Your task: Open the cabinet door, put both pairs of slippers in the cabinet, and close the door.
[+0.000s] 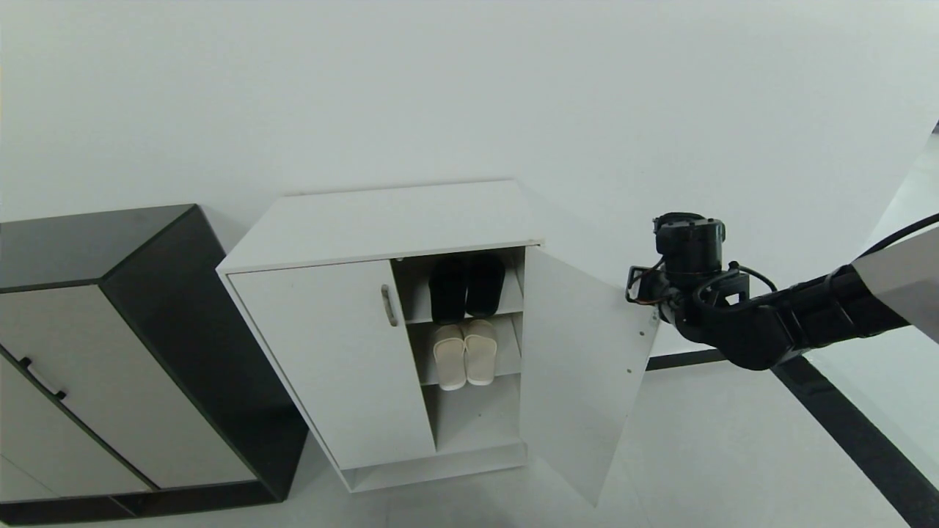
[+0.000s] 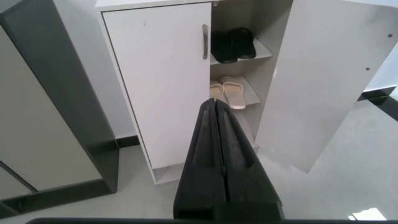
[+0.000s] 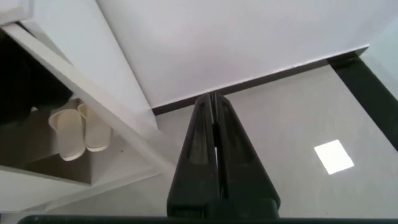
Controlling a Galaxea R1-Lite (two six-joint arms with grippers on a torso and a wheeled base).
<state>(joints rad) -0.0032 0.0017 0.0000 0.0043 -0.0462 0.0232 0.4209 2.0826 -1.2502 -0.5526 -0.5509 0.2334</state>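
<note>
The white cabinet (image 1: 381, 220) is standing against the wall with its right door (image 1: 579, 367) hanging wide open and its left door (image 1: 330, 352) sitting shut, handle (image 1: 389, 304) at its inner edge. The black slippers (image 1: 466, 286) are lying side by side on the top shelf, and the cream slippers (image 1: 464, 353) are lying on the shelf just below. The right arm (image 1: 770, 323) is hovering just beside the open door's outer edge; the right gripper (image 3: 215, 99) is holding nothing, jaws pressed together. The left gripper (image 2: 215, 106) is pointing at the cabinet front, jaws likewise pressed together and empty. A black-framed cabinet (image 1: 110, 330) is standing beside the white one.
</note>
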